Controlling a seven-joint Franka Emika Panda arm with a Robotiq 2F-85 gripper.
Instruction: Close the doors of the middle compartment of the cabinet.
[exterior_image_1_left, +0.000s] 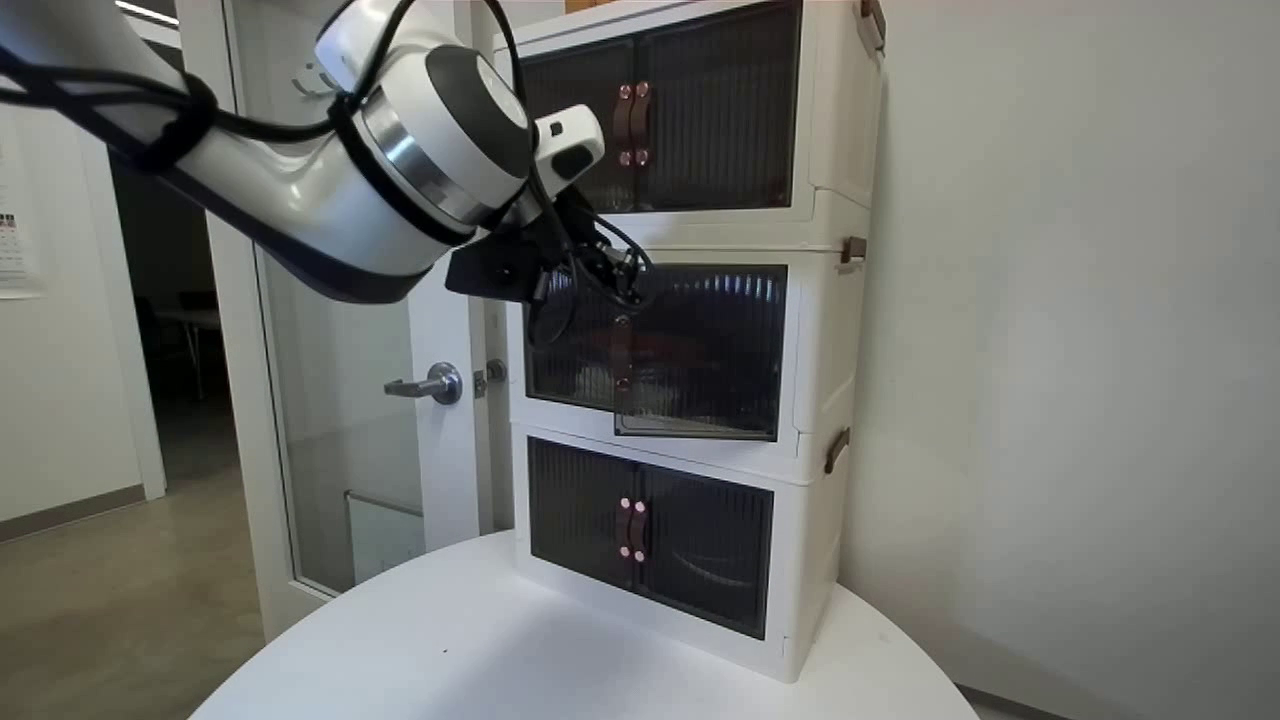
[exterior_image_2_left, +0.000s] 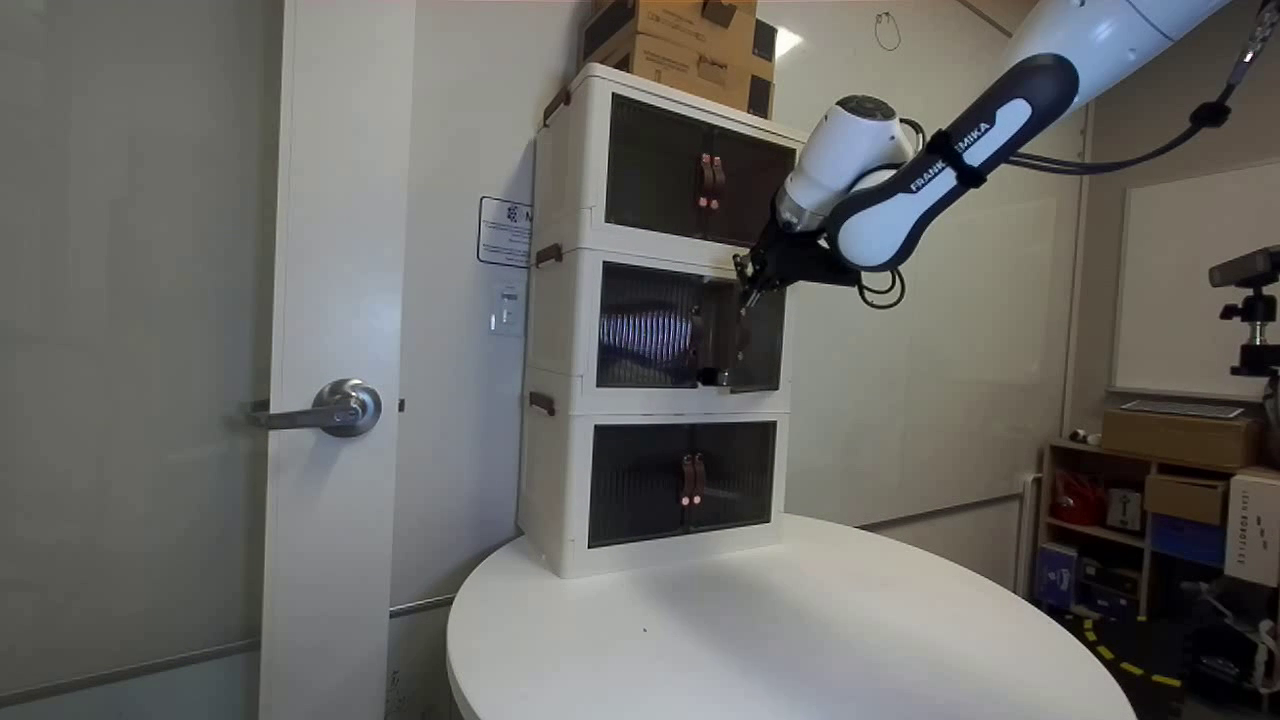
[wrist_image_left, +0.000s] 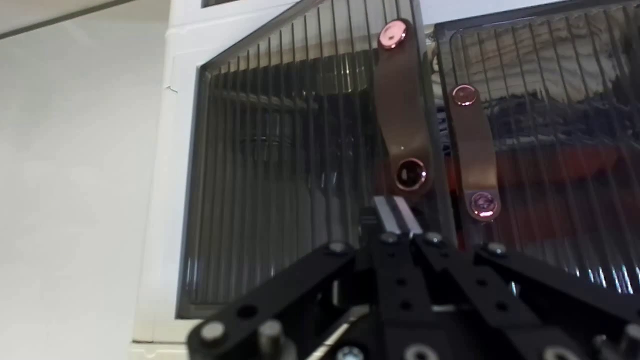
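Observation:
The white cabinet (exterior_image_1_left: 822, 330) has three stacked compartments with dark ribbed doors. In the middle compartment, the right-hand door (exterior_image_1_left: 705, 375) stands ajar in both exterior views (exterior_image_2_left: 765, 350), its free edge swung outward. The other middle door (exterior_image_2_left: 648, 330) looks shut or nearly so. In the wrist view the ajar door (wrist_image_left: 280, 175) is on the left, with its brown handle (wrist_image_left: 402, 100); the other door's handle (wrist_image_left: 475, 150) is to its right. My gripper (wrist_image_left: 397, 215) is shut and empty, fingertips in front of the ajar door near its handle's upper stud. Whether they touch it I cannot tell.
The upper doors (exterior_image_1_left: 715, 110) and lower doors (exterior_image_1_left: 705, 545) of the cabinet are shut. The cabinet stands on a round white table (exterior_image_2_left: 800, 620). Cardboard boxes (exterior_image_2_left: 690, 65) sit on top of it. A room door (exterior_image_1_left: 450, 470) and a wall (exterior_image_1_left: 1070, 350) flank it.

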